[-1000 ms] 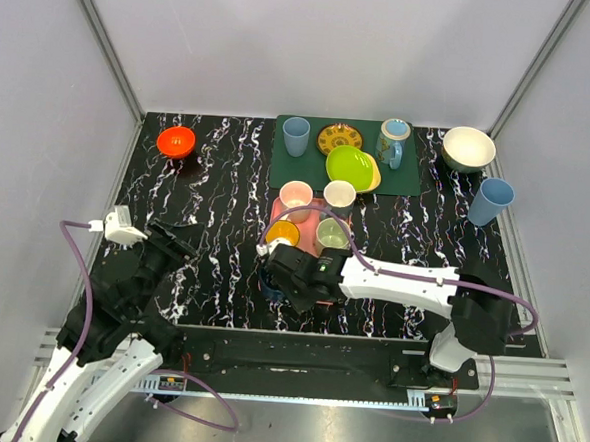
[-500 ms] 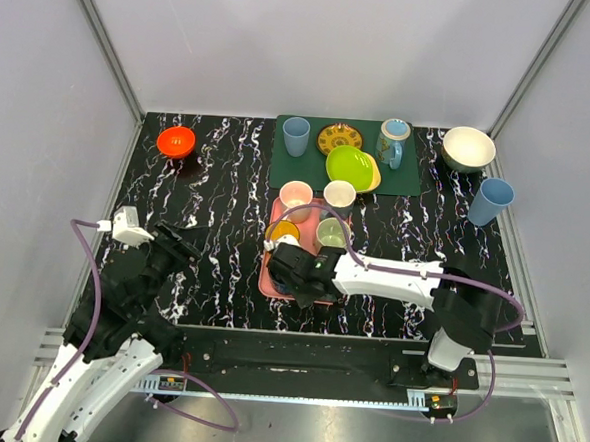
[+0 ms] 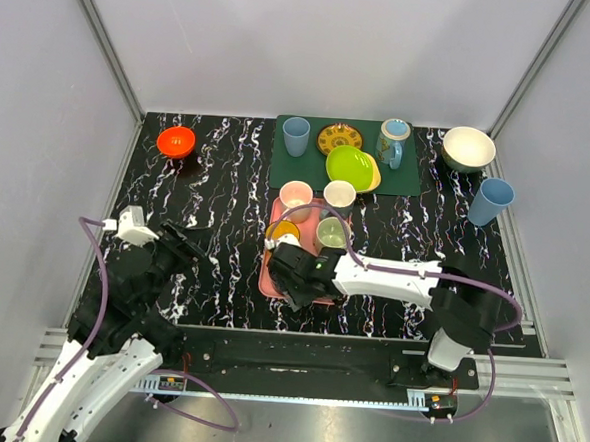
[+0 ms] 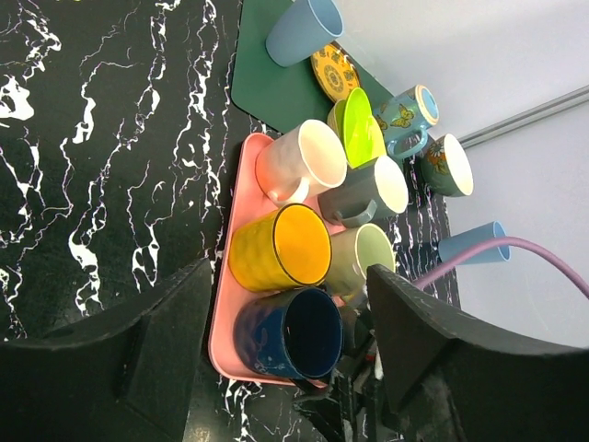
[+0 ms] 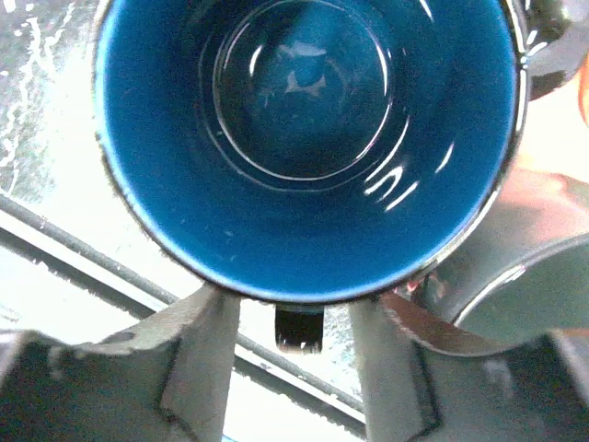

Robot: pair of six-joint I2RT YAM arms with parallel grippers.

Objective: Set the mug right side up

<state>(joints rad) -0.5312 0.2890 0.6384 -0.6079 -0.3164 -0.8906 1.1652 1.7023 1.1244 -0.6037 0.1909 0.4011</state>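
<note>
The dark blue mug (image 5: 304, 138) stands upright, mouth up, on the near left corner of the pink tray (image 3: 267, 279). The left wrist view shows this mug (image 4: 294, 331) beside a yellow mug (image 4: 276, 249). My right gripper (image 5: 296, 318) hovers right over it, open, its fingers (image 5: 198, 359) on either side of the mug's handle (image 5: 299, 327) with a gap on both sides. From above, the right gripper (image 3: 294, 271) covers most of the mug. My left gripper (image 3: 178, 242) hangs open over the table to the left, holding nothing.
The tray (image 4: 235, 258) also carries pink (image 4: 299, 166), grey (image 4: 368, 193) and pale green (image 4: 354, 258) mugs. Behind it, a green mat (image 3: 298, 166) holds a blue cup (image 3: 295, 135), plates and a butterfly mug (image 3: 392, 142). An orange bowl (image 3: 176, 141) sits far left; a white bowl (image 3: 468, 147) and a blue cup (image 3: 491, 200) far right.
The right gripper carried the blue mug onto the tray's near corner, then opened its jaws and let go of the handle. The left arm edged slightly to the right.
</note>
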